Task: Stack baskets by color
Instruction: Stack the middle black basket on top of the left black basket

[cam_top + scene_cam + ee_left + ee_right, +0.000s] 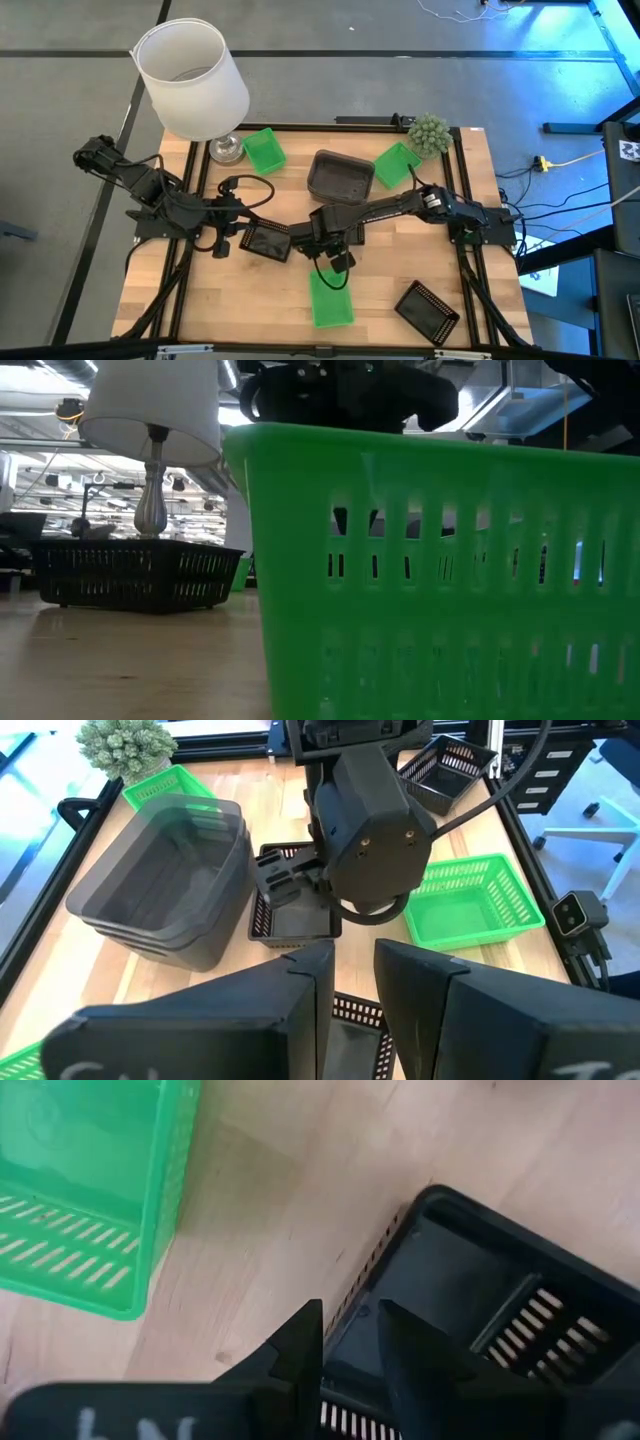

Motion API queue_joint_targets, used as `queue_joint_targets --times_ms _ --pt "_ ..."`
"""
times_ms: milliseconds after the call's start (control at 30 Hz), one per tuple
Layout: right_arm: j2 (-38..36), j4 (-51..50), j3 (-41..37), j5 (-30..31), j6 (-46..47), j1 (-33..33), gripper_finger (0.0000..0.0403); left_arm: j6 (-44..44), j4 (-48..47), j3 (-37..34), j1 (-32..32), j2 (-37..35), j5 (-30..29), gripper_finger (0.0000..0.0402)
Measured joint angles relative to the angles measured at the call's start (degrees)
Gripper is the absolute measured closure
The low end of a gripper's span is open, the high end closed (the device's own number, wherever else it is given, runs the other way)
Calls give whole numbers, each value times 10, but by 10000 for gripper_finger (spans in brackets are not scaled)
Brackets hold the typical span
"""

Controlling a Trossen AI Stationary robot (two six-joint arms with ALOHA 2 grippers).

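Note:
My left gripper [353, 955] is at the table's left middle [238, 240], part open and empty, high above a black basket [265, 240] that its fingers mostly hide in its wrist view. The low view shows that basket [140, 575] level. My right gripper [350, 1315] points down at the table's middle [325, 238], part open over a second black basket [295, 920]. This second basket lies between the stacked grey baskets [341, 175] and a green basket [330, 298]. Two more green baskets [263, 150] [397, 163] sit at the back. A third black basket [428, 310] sits near right. My left gripper holds nothing, well above the black basket; only a slotted strip of wall [350, 1010] shows between the fingers. The basket lies on the table. My right gripper is still open above one wall's rim [345, 1330], one finger outside over the wood and one finger [405, 1350] over the inside of the basket. The basket is not lifted.
A lamp with a white shade [190, 75] stands at the back left, and a small round plant [428, 132] at the back right. Black frame rails run along the table's edges. Bare wood shows at the near left.

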Motion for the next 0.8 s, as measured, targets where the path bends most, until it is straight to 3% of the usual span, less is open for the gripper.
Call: queue_joint_targets --times_ms 333,600,800 --pt "0 20 -39 1 22 0 305 0 0 0 0 0 0 335" --pt "0 104 -114 10 22 -2 308 0 0 0 0 0 0 335" --pt "0 110 -110 13 37 -6 389 0 2 0 0 0 0 335"
